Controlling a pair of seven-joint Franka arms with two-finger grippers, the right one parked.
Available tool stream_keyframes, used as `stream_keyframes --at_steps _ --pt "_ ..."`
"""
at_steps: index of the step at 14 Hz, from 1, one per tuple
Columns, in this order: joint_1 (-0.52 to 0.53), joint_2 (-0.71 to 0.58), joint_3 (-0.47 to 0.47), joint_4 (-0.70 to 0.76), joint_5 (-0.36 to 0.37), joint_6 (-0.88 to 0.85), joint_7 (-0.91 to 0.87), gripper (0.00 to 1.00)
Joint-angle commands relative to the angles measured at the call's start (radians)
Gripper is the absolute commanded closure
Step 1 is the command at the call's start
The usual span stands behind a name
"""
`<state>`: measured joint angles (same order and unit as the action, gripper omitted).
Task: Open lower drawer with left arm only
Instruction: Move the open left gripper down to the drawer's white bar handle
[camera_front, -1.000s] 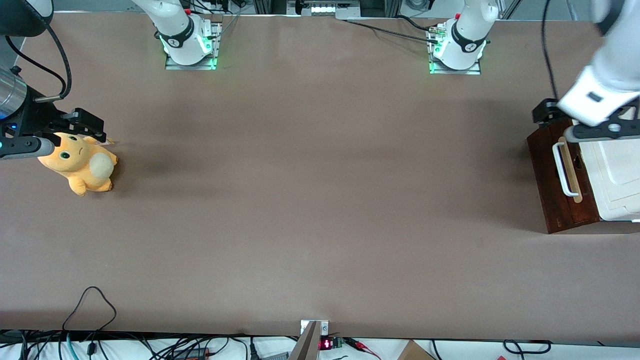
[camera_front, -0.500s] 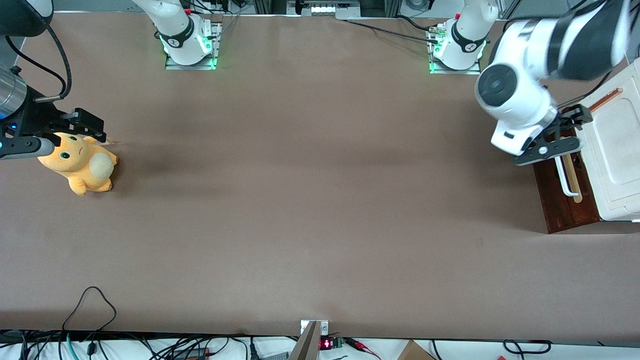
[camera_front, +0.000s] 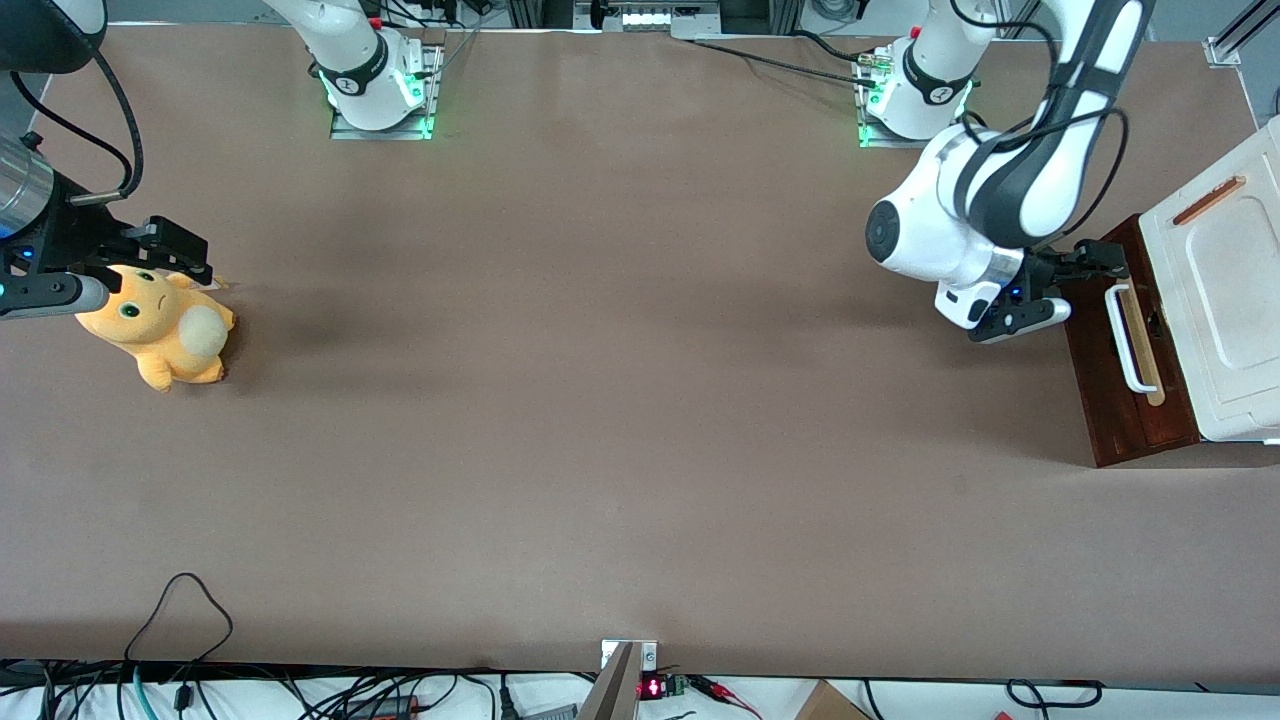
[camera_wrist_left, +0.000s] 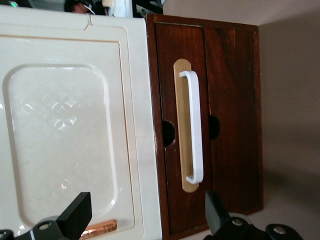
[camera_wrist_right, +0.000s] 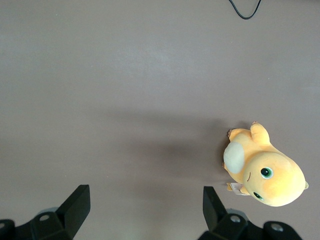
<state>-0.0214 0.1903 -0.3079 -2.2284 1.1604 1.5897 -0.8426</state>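
Right now my left arm reaches over the working arm's end of the brown table, and my claw hangs in the air in front of the cabinet, near it but touching nothing. Its two black fingers are spread wide apart and hold nothing. The lower drawer looks shut, its dark reddish-brown front level with the panel beside it. A white bar handle on a pale wood strip runs along the cabinet's front, untouched. The cabinet's top is white and moulded. Toward the parked arm's end of the table lies a yellow plush toy.
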Motion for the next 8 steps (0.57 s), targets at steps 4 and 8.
stream_keyframes --at_steps 4,8 --pt "-0.005 0.153 0.01 -0.008 0.186 -0.077 -0.122 0.0" --pt "0.009 0.254 0.095 0.055 0.311 -0.076 -0.131 0.0"
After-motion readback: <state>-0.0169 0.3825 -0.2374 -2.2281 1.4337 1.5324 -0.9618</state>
